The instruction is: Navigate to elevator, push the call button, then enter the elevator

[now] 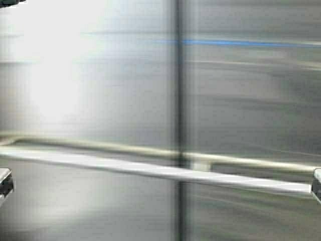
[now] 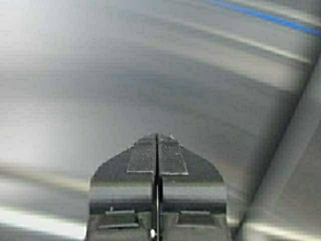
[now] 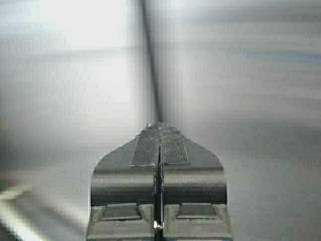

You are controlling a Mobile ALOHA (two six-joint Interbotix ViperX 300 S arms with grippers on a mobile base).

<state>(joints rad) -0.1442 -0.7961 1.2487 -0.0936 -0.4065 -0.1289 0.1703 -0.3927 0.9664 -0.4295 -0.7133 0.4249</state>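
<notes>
I am close up against the elevator's brushed-steel cabin wall (image 1: 100,90), which fills the high view. A dark vertical panel seam (image 1: 179,100) runs down its middle. A tubular steel handrail (image 1: 150,169) crosses the wall low down, from left to right. My left gripper (image 2: 157,136) is shut and empty, pointing at the steel wall (image 2: 150,65). My right gripper (image 3: 159,125) is shut and empty, pointing at the steel wall (image 3: 241,100) right at the seam (image 3: 150,65). A small part of each arm shows at the edges of the high view. The call button is out of view.
Parts of my arms show at the left edge (image 1: 4,183) and the right edge (image 1: 316,185) of the high view. A thin blue reflected line (image 1: 241,43) crosses the right panel. A panel corner (image 2: 281,165) shows in the left wrist view.
</notes>
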